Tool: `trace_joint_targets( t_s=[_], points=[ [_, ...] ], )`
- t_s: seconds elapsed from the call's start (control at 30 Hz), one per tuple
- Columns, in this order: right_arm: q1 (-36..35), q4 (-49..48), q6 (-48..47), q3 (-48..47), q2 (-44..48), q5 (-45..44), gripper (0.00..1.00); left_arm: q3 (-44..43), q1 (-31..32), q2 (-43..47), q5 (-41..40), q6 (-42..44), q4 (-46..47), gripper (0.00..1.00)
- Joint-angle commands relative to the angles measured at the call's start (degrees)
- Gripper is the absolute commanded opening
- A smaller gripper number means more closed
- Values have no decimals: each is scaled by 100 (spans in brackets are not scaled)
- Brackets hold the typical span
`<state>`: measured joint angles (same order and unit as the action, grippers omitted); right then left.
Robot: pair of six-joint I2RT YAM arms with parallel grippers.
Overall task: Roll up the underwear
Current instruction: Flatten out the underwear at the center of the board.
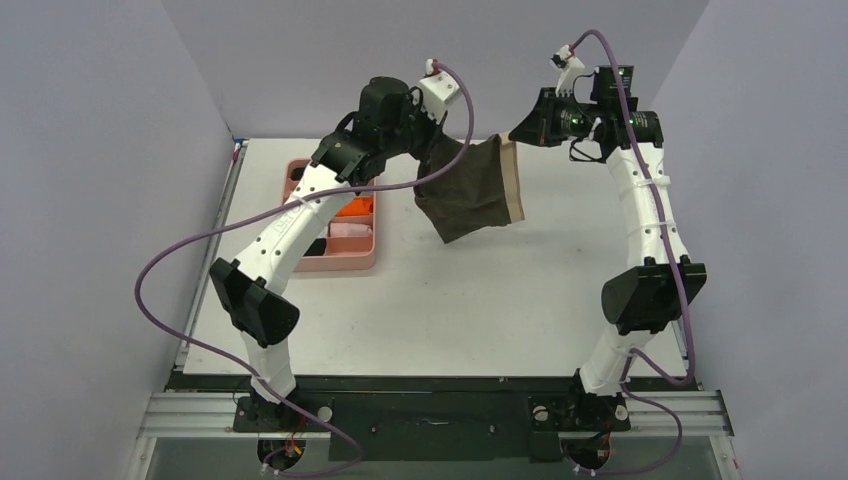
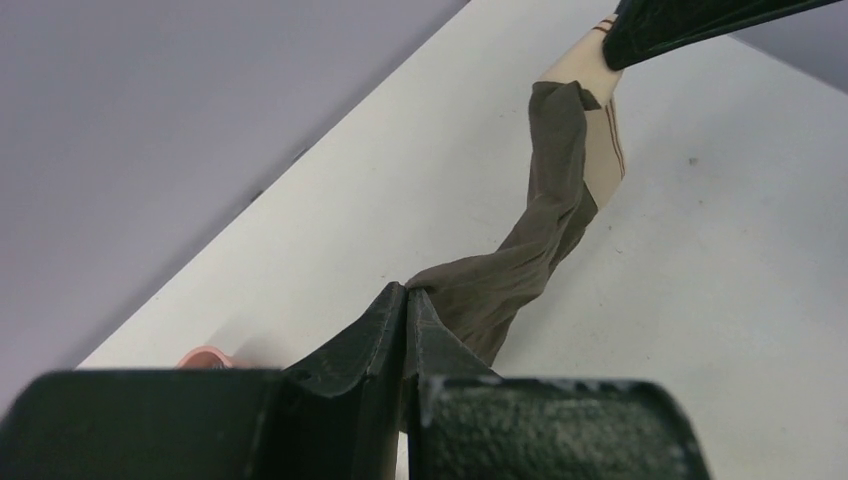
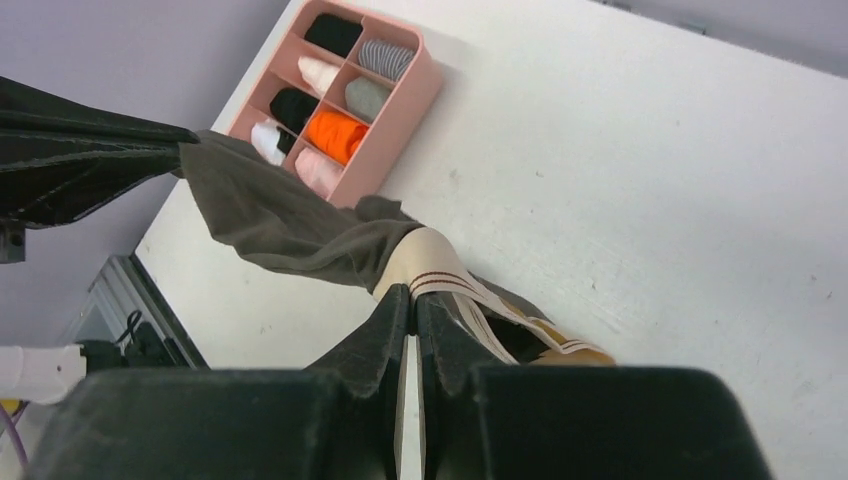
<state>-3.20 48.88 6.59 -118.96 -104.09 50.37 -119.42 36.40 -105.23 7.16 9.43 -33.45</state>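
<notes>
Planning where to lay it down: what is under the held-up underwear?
Bare white table shows beneath the underwear, hanging between left gripper and right gripper. The cloth itself hides the patch directly below from the top camera.

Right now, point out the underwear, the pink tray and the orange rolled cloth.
underwear (image 1: 470, 195), top external view, middle of the dark cloth.
pink tray (image 3: 392, 130), right wrist view, its outer side wall.
orange rolled cloth (image 3: 335, 135), right wrist view, its top.

underwear (image 1: 478, 195) | dark grey-brown, beige waistband | hanging stretched above table, pinched at both ends
</notes>
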Motion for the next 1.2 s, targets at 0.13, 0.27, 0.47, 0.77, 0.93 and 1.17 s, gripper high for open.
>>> trace_joint_targets(
  t_s=[0.13, 0.27, 0.47, 0.77, 0.93, 1.17],
  points=[
    [21, -1096, 760, -829, -511, -279, 0, -1327, -308, -933, -530, 61, 102, 0],
    [19, -1371, 895, -1054, -741, -214, 0, -2105, -348, -1356, -663, 79, 100, 0],
    [29, -1448, 600, -489, -507, -101, 0, -1983, -248, -1274, -298, 223, 114, 0],
    [2, -1358, -538, 2524, 762, -146, 0, 1773, 799, 288, 252, 349, 771, 0],
    [-16, -833, -1533, 3829, 991, -290, 0, 3389, 1411, 771, 145, 362, 1219, 0],
    [-21, -317, -2314, 5037, 1210, -713, 0, 4368, 1839, 818, 235, 230, 1374, 0]
  ],
)
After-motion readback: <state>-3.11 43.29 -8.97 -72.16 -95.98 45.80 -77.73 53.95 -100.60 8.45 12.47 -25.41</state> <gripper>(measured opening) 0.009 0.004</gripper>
